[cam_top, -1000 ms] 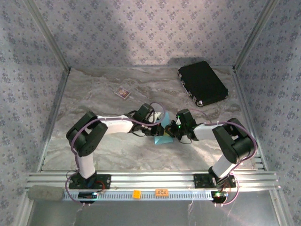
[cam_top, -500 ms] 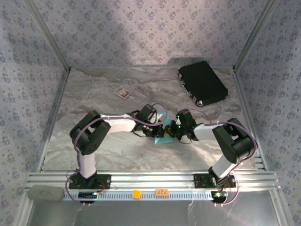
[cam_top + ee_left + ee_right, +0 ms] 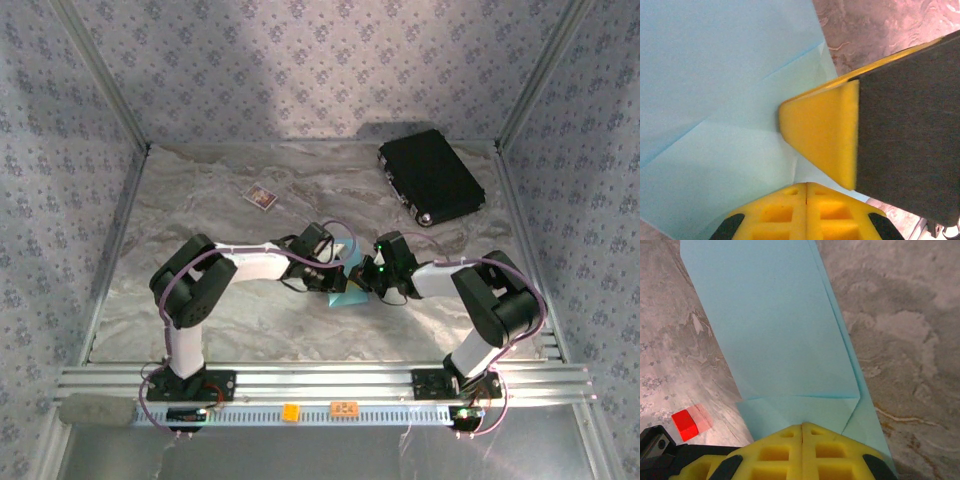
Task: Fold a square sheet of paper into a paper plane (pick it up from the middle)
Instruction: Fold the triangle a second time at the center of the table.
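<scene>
Light-blue sheet of paper (image 3: 348,292) is sitting mid-table, right where the two arms meet. It's well apart from the black case (image 3: 432,177) in the far right corner and from the small dark card (image 3: 261,196) further back on the left.

The left gripper (image 3: 337,272) comes at it from the left and the right gripper (image 3: 366,284) from the right, tips nearly nose to nose over the sheet.

From the left wrist cam, its yellow fingers (image 3: 775,214) are clenched tight, seam to seam, with the paper spreading out flat beyond the tips. A finger of the other gripper rests on the sheet just ahead.

Same story on the right wrist cam: fingers (image 3: 772,456) pressed together, with the creased, layered paper running out from under the tips across the marbled table (image 3: 910,315).

Both sets of tips look planted on top of the sheet. I honestly can't tell if either one has any paper pinched between its jaws.
</scene>
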`<state>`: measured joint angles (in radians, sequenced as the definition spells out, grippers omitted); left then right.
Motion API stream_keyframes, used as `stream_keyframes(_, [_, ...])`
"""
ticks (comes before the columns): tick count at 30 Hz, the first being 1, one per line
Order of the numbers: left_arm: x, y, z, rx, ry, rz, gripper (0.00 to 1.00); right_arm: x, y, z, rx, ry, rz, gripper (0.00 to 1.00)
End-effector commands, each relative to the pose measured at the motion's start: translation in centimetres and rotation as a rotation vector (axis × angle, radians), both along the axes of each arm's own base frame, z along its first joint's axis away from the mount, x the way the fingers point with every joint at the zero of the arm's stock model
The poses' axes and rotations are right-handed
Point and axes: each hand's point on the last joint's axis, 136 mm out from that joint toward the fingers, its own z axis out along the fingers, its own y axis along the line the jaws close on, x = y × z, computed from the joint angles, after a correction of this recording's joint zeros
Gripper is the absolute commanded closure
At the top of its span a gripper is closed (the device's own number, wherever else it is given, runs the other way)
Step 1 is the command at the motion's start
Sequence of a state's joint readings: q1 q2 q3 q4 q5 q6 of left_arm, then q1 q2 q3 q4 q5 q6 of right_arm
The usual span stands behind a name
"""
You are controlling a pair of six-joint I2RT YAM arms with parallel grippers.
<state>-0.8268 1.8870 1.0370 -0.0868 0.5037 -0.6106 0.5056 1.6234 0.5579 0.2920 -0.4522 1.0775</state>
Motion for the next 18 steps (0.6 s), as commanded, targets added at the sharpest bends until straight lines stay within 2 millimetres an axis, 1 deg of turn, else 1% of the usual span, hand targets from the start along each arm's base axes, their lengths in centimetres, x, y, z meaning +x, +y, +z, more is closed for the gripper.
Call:
stream_keyframes(1, [-1.1,0.9,-1.0,0.040,0.008,-0.017,0.94,-1.7,-2.0,-3.0,-0.094,0.100,-0.035,1.00])
stream_keyframes(10, [-1.9,2.3,-1.5,0.060,0.002,-0.005,0.94,-1.7,-2.1,-3.0,-0.096,0.105,-0.037,1.00])
stream_keyframes(14, [-2.1,2.3,-0.6,0.033,-0.007,-0.007,0.94,-1.7,-2.2,-2.9,-0.096,0.103,-0.036,1.00])
stream_keyframes(18, [-1.7,1.3,1.4,-0.030,-0.036,-0.007,0.93,-1.7,-2.2,-2.8,-0.096,0.102,-0.037,1.00])
